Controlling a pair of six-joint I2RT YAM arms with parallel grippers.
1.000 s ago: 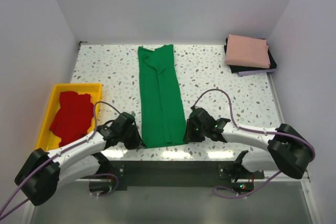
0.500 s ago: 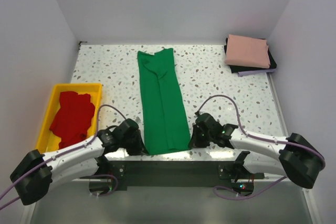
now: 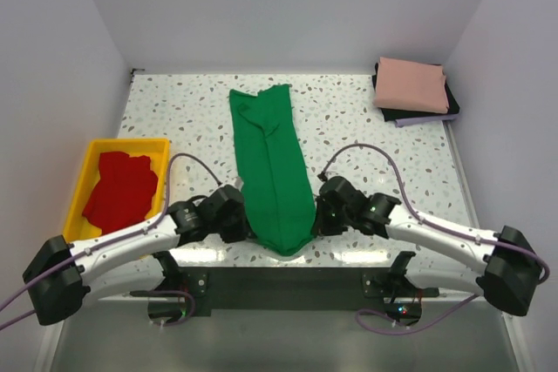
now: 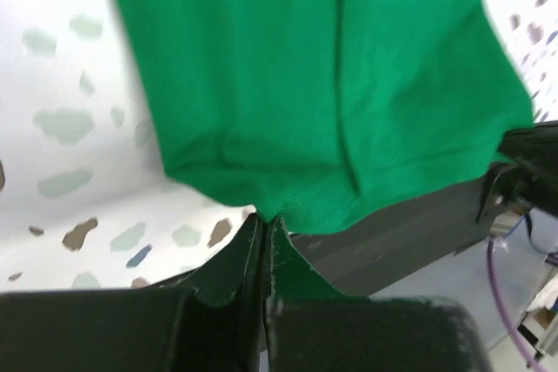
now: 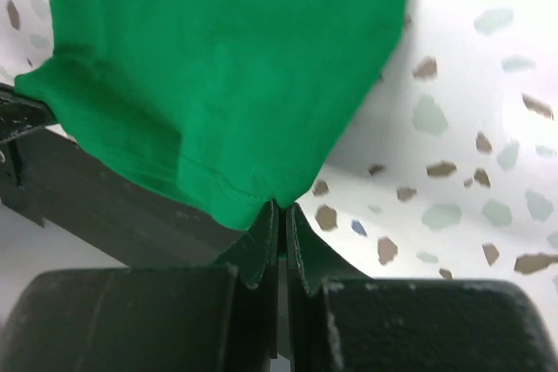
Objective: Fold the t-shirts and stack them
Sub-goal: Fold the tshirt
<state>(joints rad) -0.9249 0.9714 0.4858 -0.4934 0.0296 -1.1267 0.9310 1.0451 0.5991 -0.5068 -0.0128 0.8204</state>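
A bright green t-shirt point(image 3: 272, 163) lies folded into a long strip down the middle of the speckled table point(image 3: 366, 128). My left gripper point(image 3: 244, 226) is shut on its near left corner point(image 4: 261, 211). My right gripper point(image 3: 317, 218) is shut on its near right corner point(image 5: 281, 199). Both hold the near hem lifted off the table, so it sags between them. A red t-shirt point(image 3: 120, 193) lies crumpled in the yellow tray point(image 3: 85, 172) at the left. A folded salmon pink t-shirt point(image 3: 411, 84) rests on a dark folded stack at the back right.
White walls close in the table at the back and on both sides. A dark metal base bar point(image 3: 288, 280) runs along the near edge between the arm mounts. Purple cables point(image 3: 366, 152) loop above both arms.
Both grippers have closed inward and moved a little farther up the table, lifting the green shirt's near hem; the hem now bunches and sags between them.
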